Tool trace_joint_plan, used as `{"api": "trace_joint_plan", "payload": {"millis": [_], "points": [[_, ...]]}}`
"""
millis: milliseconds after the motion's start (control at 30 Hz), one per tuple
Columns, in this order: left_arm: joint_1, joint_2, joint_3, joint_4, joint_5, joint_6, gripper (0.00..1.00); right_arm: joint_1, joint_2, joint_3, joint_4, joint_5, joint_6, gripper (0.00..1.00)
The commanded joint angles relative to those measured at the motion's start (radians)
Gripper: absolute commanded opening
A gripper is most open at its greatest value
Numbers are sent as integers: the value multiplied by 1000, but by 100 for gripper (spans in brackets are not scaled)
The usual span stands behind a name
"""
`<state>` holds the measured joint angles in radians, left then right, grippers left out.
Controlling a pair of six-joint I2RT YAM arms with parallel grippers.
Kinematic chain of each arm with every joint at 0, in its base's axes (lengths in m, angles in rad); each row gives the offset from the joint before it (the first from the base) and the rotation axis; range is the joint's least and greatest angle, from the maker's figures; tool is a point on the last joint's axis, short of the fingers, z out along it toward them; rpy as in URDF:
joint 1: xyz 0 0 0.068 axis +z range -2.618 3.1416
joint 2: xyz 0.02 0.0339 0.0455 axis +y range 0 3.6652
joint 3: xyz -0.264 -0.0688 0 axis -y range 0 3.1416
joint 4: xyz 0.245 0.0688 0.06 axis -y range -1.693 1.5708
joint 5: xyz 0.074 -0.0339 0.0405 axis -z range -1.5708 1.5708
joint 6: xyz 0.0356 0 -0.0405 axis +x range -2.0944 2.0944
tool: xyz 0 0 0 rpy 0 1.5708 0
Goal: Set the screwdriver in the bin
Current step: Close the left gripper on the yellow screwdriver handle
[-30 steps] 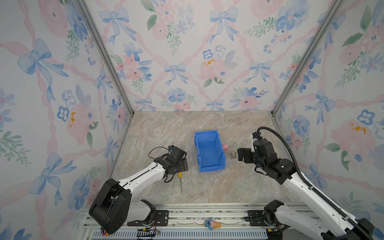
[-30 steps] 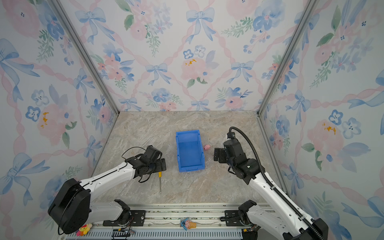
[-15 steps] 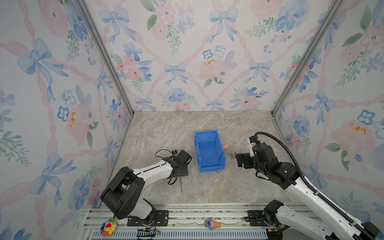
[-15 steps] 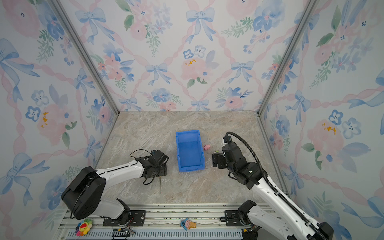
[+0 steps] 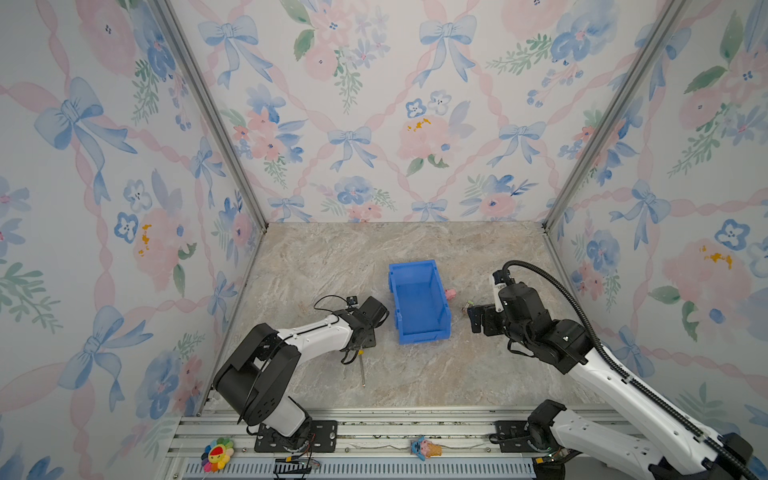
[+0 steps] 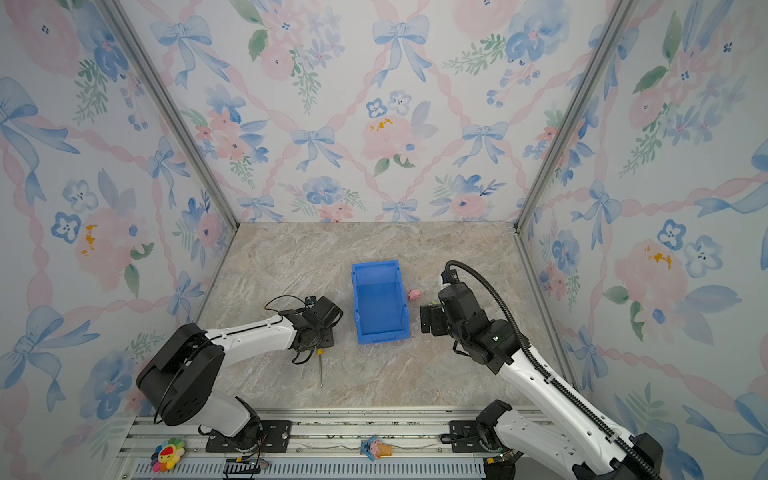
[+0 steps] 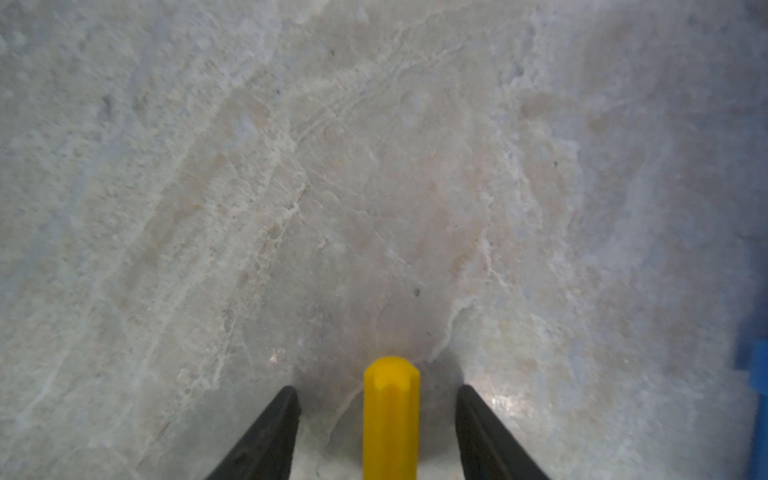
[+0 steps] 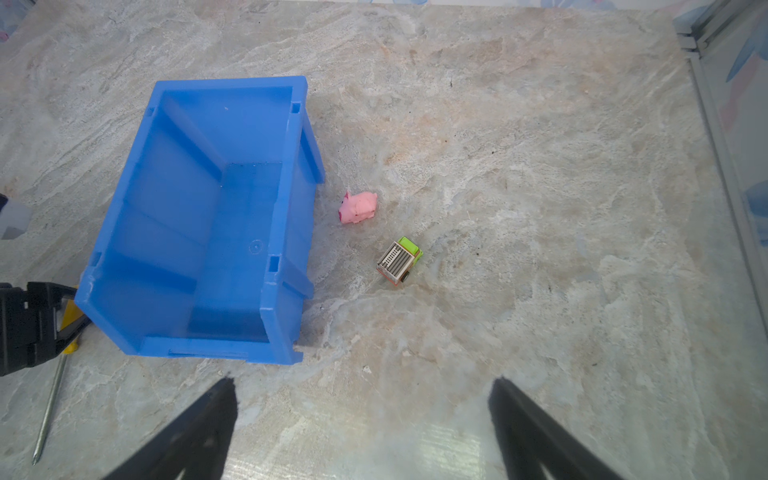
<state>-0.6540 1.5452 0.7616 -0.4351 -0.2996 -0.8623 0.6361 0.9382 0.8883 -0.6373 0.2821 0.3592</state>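
Beige, marble-patterned stone is what we are looking down on: a table (image 5: 332, 257) sitting inside three walls (image 5: 353, 124) papered with blue bows and pink flowers. A metal rail (image 5: 395, 430) is running along its near edge, where both arms are bolted on.

Left of the middle, we are seeing the screwdriver (image 5: 363, 370) lying flat on the table, outside the bin and just off its near left corner. In both top views its long axis is running far to near, almost straight. The yellow end is pointing towards the back wall and the thin metal tip towards the rail.

The left gripper (image 5: 360, 344) is hanging low over that yellow end. In the left wrist view we are finding its two black fingers (image 7: 270, 432) standing about half open on either side of the handle (image 7: 390, 415). A strip of bare table is showing on each side, so they are straddling it without gripping it.

The bin (image 5: 392, 299) is standing upright in the middle, its low lip facing the rail. Just to its right a pink pig toy (image 5: 450, 294) and a small green toy truck (image 5: 467, 306) are resting on the table.

Farther right, the right gripper (image 5: 476, 319) is hovering above the table. In its wrist view we are seeing the fingers (image 8: 199, 428) spread wide, holding and touching nothing.
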Motion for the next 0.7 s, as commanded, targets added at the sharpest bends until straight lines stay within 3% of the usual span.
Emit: {"api": "trace_joint_plan", "payload": {"millis": [0, 233, 533, 667], "points": [[-7, 63, -34, -27, 61, -29, 54, 10, 8, 28, -7, 15, 15, 97], [-8, 60, -33, -24, 74, -27, 36, 10, 24, 24, 16, 25, 8, 97], [-9, 9, 1, -27, 90, -40, 6, 10, 8, 20, 25, 34, -9, 97], [-9, -7, 5, -28, 97, -41, 3, 10, -12, 16, 19, 39, -9, 97]]}}
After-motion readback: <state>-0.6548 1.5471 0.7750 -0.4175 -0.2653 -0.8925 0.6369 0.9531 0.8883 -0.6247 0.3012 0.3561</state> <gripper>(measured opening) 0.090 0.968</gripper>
